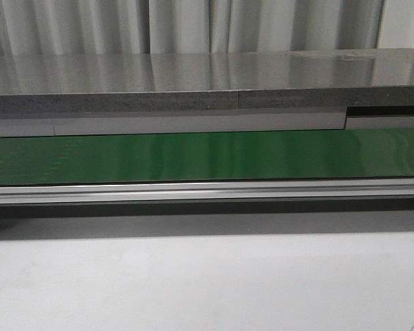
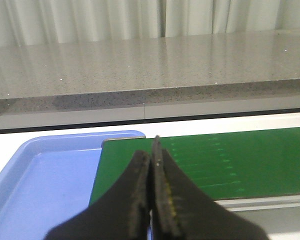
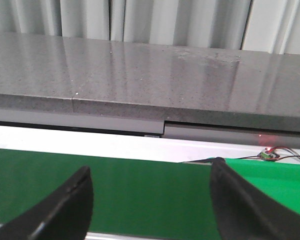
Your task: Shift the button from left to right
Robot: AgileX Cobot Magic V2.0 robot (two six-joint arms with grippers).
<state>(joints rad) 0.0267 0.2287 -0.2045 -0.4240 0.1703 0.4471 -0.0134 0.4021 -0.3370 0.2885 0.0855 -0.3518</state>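
Green belt [image 1: 207, 157] carried no button in view | left hand [image 2: 153, 190] closed, empty | right hand [image 3: 150, 200] open | step: waiting; next needs locating the button.

I see even, soft light overall. The grey counter [image 1: 207, 72] shows pale glare streaks reflecting the curtain [image 1: 193, 24]. The green belt [image 1: 207, 155] has a mild sheen. A dark shadow band lies under the metal rail [image 1: 207, 192]. Wrist views: near fingers [image 3: 240, 205] blurred.
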